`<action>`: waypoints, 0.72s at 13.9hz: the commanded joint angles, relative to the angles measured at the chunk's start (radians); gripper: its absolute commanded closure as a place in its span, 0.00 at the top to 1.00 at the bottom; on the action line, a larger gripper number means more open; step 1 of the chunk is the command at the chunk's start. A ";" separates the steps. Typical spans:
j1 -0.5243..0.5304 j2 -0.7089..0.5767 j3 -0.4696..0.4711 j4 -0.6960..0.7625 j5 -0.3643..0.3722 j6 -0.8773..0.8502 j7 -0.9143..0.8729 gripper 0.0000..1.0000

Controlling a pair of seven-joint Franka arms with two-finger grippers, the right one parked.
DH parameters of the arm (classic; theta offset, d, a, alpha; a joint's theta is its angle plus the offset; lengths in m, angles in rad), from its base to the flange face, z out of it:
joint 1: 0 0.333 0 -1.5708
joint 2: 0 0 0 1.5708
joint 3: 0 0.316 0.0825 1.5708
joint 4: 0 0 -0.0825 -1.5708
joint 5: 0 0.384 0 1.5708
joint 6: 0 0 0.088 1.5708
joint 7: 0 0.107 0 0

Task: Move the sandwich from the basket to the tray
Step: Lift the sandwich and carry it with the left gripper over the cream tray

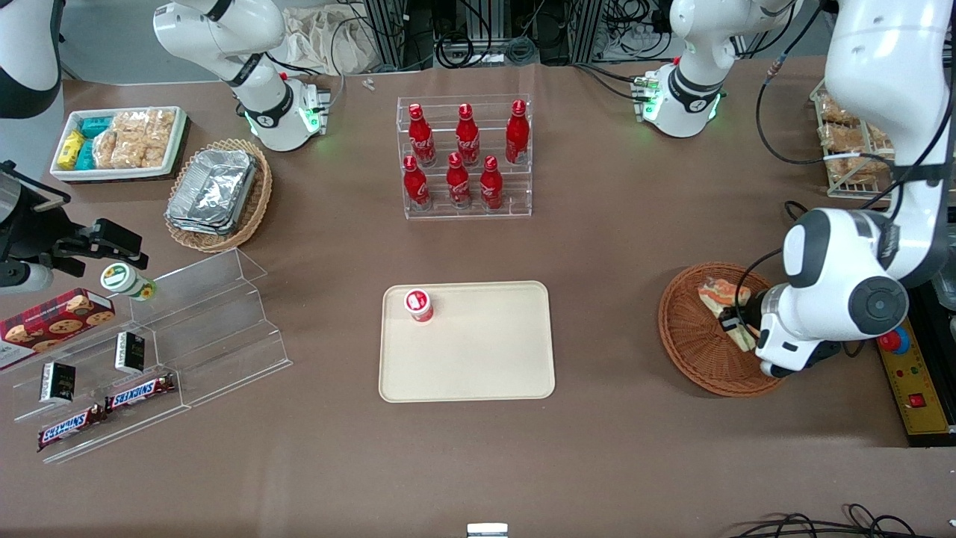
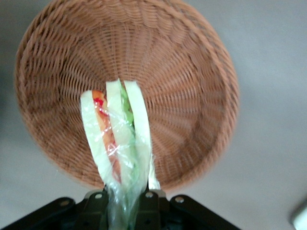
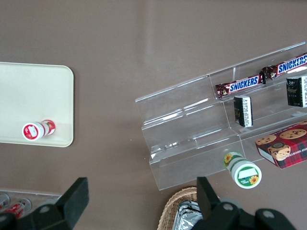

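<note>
A brown matte counter (image 1: 612, 246) is filling the scene, with cables and metal framing lying along its edge farthest from the front camera. The cream tray (image 1: 478, 359), flat and round-cornered with a low rim, is sitting mid-counter, and a small red-and-white cup (image 1: 419, 305) is standing in the tray corner nearer the parked arm's end. Farther from the camera than the tray, a clear tiered rack (image 1: 467, 161) is holding six red bottles. Toward the parked arm's end, an oval wicker basket of foil containers (image 1: 213, 190), a white tray of snacks (image 1: 119, 142) and clear stepped shelves (image 1: 172, 336) with candy bars are resting on the counter. Toward the working arm's end, the round reddish-brown woven basket (image 1: 694, 344) is sitting on the counter, well apart from the tray. The claw (image 1: 736, 323) is hanging over the basket, its fingers closing narrowly on the sandwich (image 2: 117, 139). In the wrist view, the sandwich is standing out from the claw above the basket's ribbed weave, a wedge of pale bread slices with orange-red and green filling between them, wrapped in crinkled clear film that is bunching at the black fingers (image 2: 148, 203).
</note>
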 commanded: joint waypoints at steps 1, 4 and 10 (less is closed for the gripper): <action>-0.007 -0.011 -0.055 0.164 -0.004 -0.193 -0.029 0.16; -0.010 -0.012 -0.095 0.298 -0.057 -0.281 -0.023 0.16; -0.132 0.020 -0.237 0.304 0.027 -0.174 -0.009 0.16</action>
